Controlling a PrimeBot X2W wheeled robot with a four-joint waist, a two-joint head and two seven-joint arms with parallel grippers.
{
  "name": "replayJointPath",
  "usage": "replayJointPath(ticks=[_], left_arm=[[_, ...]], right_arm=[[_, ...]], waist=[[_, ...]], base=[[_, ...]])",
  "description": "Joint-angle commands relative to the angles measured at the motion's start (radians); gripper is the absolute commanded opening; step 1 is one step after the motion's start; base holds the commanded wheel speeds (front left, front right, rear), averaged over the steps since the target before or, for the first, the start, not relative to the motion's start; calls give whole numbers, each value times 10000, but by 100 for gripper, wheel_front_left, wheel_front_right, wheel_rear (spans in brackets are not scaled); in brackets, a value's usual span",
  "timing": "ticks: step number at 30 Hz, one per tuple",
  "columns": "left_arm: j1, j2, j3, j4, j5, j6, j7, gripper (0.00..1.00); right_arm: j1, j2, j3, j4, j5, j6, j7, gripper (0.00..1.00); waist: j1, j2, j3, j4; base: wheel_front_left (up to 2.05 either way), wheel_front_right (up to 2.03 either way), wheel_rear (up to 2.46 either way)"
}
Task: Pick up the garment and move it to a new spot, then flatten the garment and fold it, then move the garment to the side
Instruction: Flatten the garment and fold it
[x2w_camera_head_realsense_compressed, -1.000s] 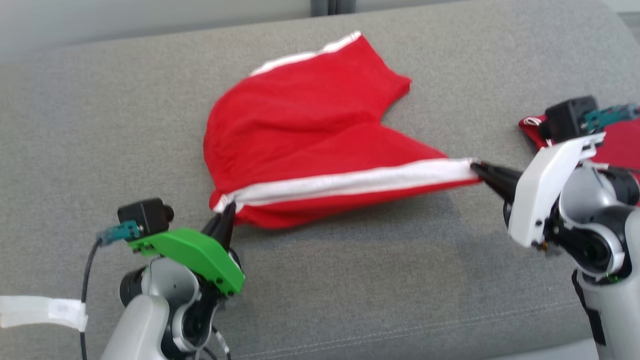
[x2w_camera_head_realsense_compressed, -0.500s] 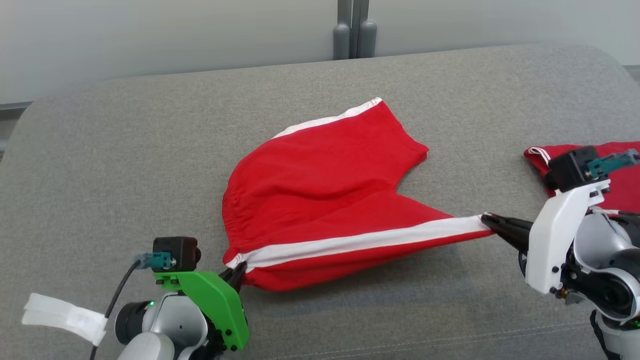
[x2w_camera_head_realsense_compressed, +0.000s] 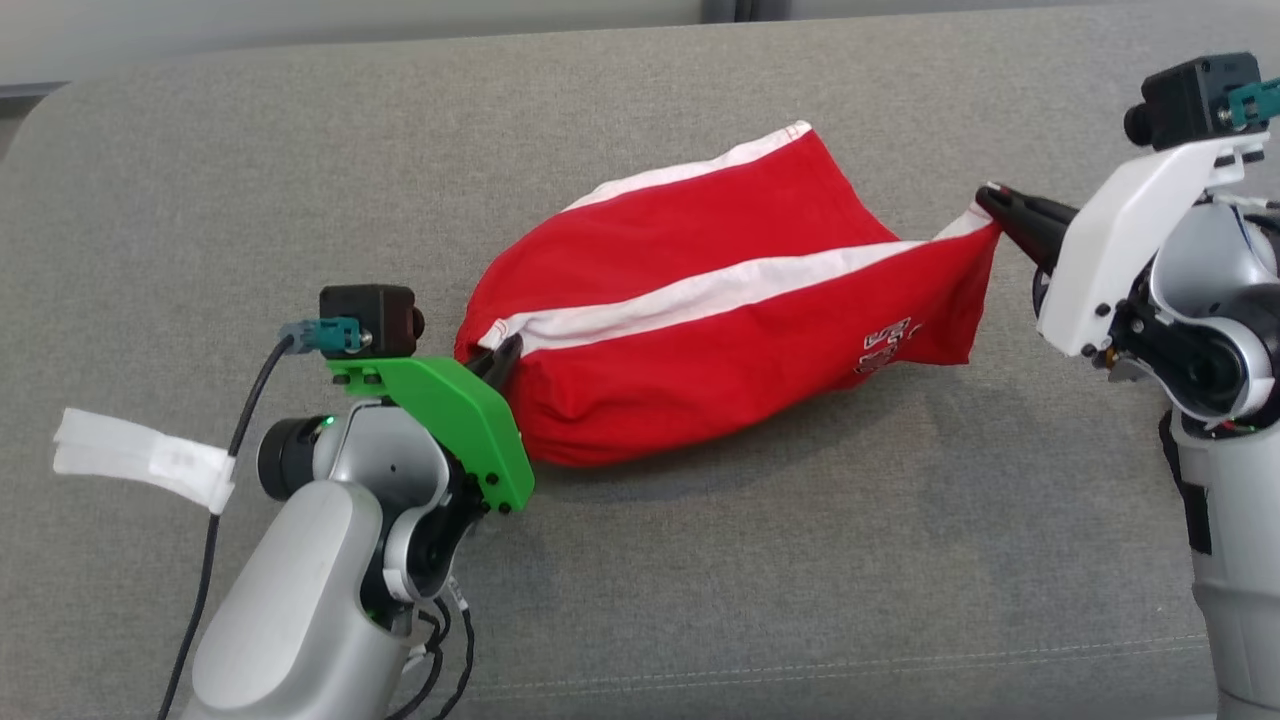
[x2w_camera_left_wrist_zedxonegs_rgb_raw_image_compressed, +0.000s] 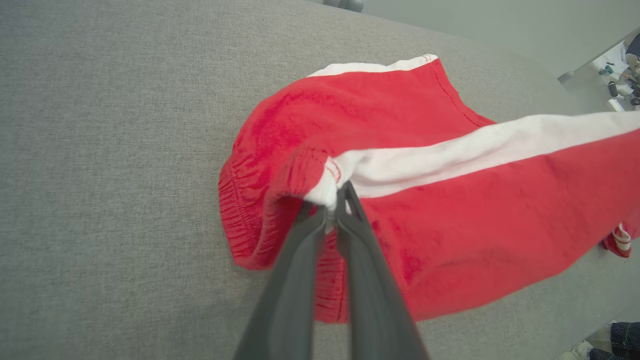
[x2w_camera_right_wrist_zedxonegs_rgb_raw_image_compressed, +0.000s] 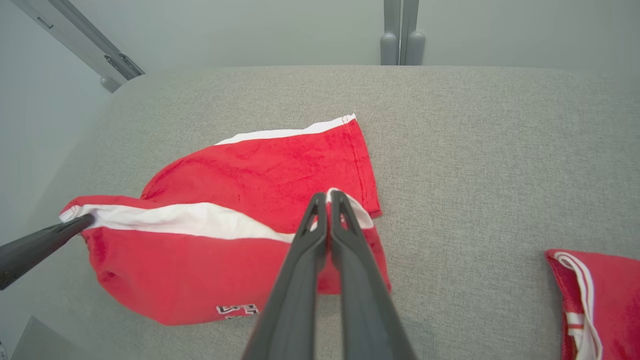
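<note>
My left pincer (x2w_camera_head_realsense_compressed: 503, 362) pinches the waistband end of the white stripe (x2w_camera_head_realsense_compressed: 700, 292) on the red shorts (x2w_camera_head_realsense_compressed: 720, 350), and my right pincer (x2w_camera_head_realsense_compressed: 990, 197) its hem end. They sag mid grey cushion (x2w_camera_head_realsense_compressed: 700, 580) between my 2 grips. The cloth looks light and limp, best held at seams.

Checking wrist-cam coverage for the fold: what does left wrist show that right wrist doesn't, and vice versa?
Left wrist, not right wrist: the gathered elastic waistband. Right wrist, not left wrist: printed lettering on the red shorts, plus the left gripper pinching the white stripe at its far end. Both: the shorts and stripe on the grey cushion, each arm's own jaws shut on the stripe.
</note>
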Motion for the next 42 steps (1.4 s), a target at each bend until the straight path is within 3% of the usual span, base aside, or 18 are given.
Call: replayJointPath(ticks=[1, 15, 35, 36, 37, 38, 39, 40, 42], left_arm=[[-267, -96, 59, 112, 25, -78, -88, 0], [-2177, -958, 371, 1890, -161, -423, -1396, 0], [-3726, -1300, 388, 3634, -288, -588, -2693, 0], [-3754, -1313, 359, 3685, -302, -620, -2758, 35], [-3778, -1321, 320, 3742, -316, -625, -2809, 98], [-3804, -1329, 295, 3802, -370, -665, -2860, 100], [-3842, -1333, 263, 3868, -400, -698, -2874, 100], [-3908, -1338, 243, 3898, -402, -721, -2991, 100], [-3972, -1349, 177, 3991, -442, -764, -3094, 100]], right_arm=[[-233, -73, 60, 149, -47, 2, -126, 0], [-2901, -89, 479, 3380, -782, 2, -2733, 0], [-5263, 463, 583, 7428, -2086, 2, -6016, 0], [-5352, 494, 568, 7607, -2092, 2, -6144, 0], [-5432, 523, 566, 7770, -2102, 2, -6279, 0], [-5504, 550, 583, 7932, -2099, 2, -6405, 38], [-5565, 567, 607, 8073, -2074, 2, -6521, 87], [-5629, 557, 601, 8198, -2048, 1, -6685, 99], [-5754, 572, 574, 8482, -1970, 2, -6919, 100]], waist=[[1, 0, 520, 311], [1, 0, 1707, 862], [1, 0, 2571, 1041], [1, 0, 2585, 1060], [1, 0, 2594, 1078], [1, 0, 2598, 1093], [1, 0, 2594, 1108], [1, 0, 2590, 1123], [1, 0, 2570, 1148]], base=[[0, 0, 0], [0, 0, 0], [0, 0, 0], [0, 0, 0], [0, 0, 0], [0, 0, 0], [0, 0, 0], [0, 0, 0], [0, 0, 0]])
